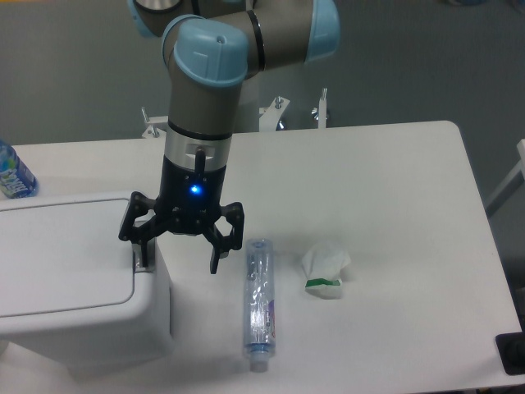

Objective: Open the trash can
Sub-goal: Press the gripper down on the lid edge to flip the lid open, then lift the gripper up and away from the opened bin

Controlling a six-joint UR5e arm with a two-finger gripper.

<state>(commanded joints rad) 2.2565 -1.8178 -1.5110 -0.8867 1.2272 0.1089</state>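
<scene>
The tool [175, 254] is held released, fingers spread wide, over the right end of the white trash can [74, 279], which is set at the bench's [385, 172] 8 o'clock corner with its lid down. One finger [137, 253] is seen at the grey latch [144, 256]. A clear plastic bottle [258, 302] is laid at the tool's 4 o'clock, with a crumpled white wrapper [325, 271] at the bottle's 2 o'clock.

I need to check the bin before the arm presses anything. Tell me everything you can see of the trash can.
The trash can is a large white bin, plastic by its look, with rounded corners, at the table's left front; the frame cuts off its left side. Its flat lid lies shut. A small grey latch sits at the lid's right edge. The open gripper straddles that edge, one finger at the latch; contact is unclear.
</scene>
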